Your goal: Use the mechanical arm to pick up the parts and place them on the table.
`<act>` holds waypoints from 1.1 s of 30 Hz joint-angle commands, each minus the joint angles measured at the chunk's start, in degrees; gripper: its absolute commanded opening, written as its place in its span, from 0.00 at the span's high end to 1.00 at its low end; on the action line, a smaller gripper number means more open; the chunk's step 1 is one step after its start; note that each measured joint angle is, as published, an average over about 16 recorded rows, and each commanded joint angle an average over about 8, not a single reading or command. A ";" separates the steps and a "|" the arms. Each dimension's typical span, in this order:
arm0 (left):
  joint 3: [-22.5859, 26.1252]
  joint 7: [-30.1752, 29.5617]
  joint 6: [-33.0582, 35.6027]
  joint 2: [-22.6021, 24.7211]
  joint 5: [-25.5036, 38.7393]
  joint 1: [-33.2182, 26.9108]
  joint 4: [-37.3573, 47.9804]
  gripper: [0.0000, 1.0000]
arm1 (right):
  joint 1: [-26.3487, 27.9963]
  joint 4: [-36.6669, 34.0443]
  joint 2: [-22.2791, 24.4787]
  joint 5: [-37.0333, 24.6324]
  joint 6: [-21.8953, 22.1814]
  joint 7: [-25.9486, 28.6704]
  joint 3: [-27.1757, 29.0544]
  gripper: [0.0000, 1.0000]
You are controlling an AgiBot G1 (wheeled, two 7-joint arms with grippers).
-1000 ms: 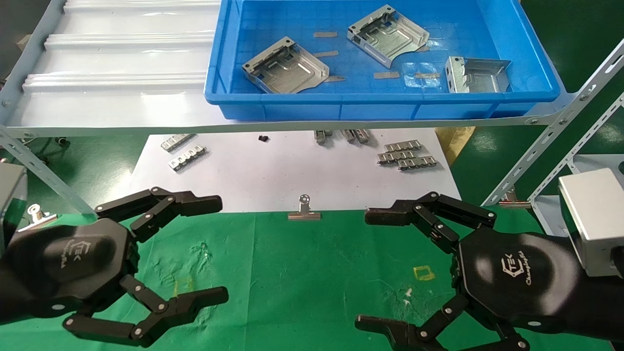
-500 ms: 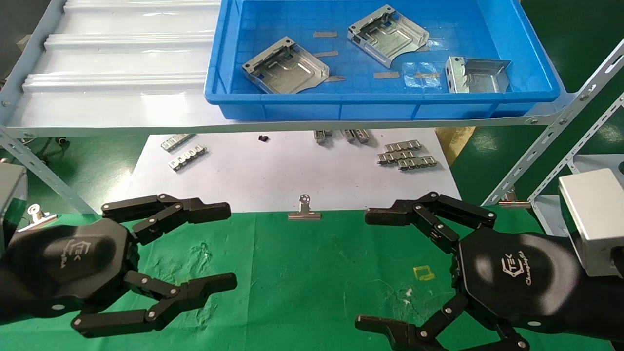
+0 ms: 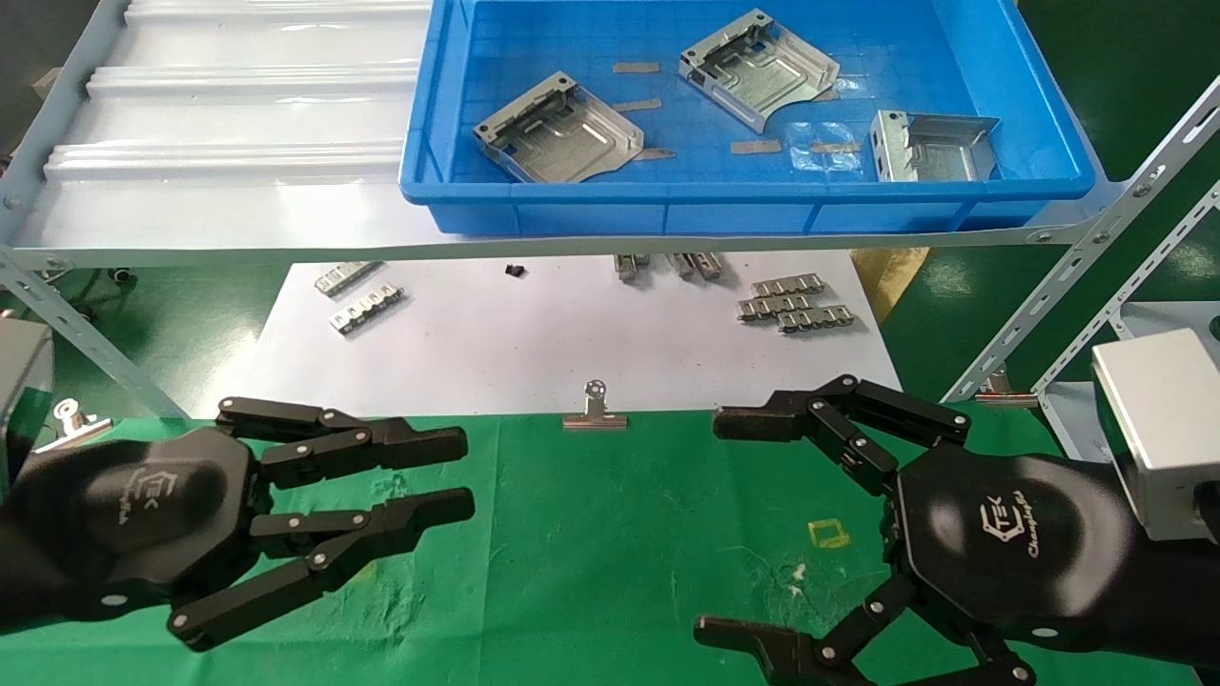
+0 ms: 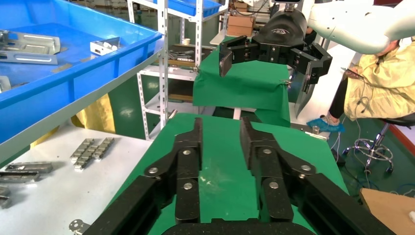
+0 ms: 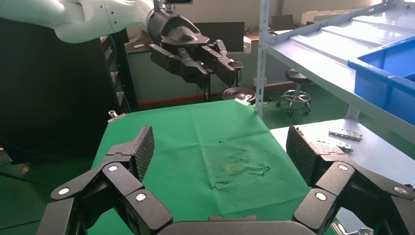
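Three grey sheet-metal parts lie in a blue tray (image 3: 667,195) on the shelf: one at the left (image 3: 553,129), one at the back (image 3: 758,67), one at the right (image 3: 929,143). Two of them show in the left wrist view (image 4: 29,46). My left gripper (image 3: 464,472) hovers low over the green table (image 3: 591,534) at the near left, empty, its fingers parallel with a narrow gap (image 4: 220,129). My right gripper (image 3: 715,526) hovers at the near right, wide open and empty (image 5: 221,147). Both are well short of the tray.
A white sheet (image 3: 534,333) under the shelf carries small ridged metal strips (image 3: 791,305). A silver binder clip (image 3: 596,412) sits at the cloth's far edge. The pale corrugated shelf (image 3: 238,124) and its slanted metal struts (image 3: 1077,257) overhang the work area.
My left gripper's fingers have closed from wide open to a narrow gap. The right gripper and the parts have not moved.
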 commanded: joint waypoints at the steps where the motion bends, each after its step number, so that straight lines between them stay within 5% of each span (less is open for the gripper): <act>1: 0.00 0.00 0.00 0.00 0.00 0.00 0.00 1.00 | 0.01 -0.01 -0.01 0.00 0.00 0.00 0.00 0.00; 9: 0.00 0.00 0.00 0.00 0.00 0.00 0.00 1.00 | 1.80 0.29 -0.72 -0.67 1.08 -0.08 0.11 0.00; 17: 0.00 0.00 0.00 0.00 0.00 0.00 0.00 1.00 | 14.91 -5.05 -7.65 -7.17 7.11 2.49 -2.50 0.00; 24: 0.00 0.00 0.00 0.00 0.00 0.00 0.00 1.00 | 30.92 -20.52 -16.90 -18.90 12.48 4.03 -8.15 0.00; 32: 0.00 0.00 0.00 0.00 0.00 0.00 0.00 1.00 | 42.55 -43.14 -27.09 -29.91 21.82 -0.51 -13.07 0.00; 33: 0.00 0.00 0.00 0.00 0.00 0.00 0.00 0.87 | 43.69 -45.90 -28.21 -31.42 22.96 -1.11 -13.90 0.00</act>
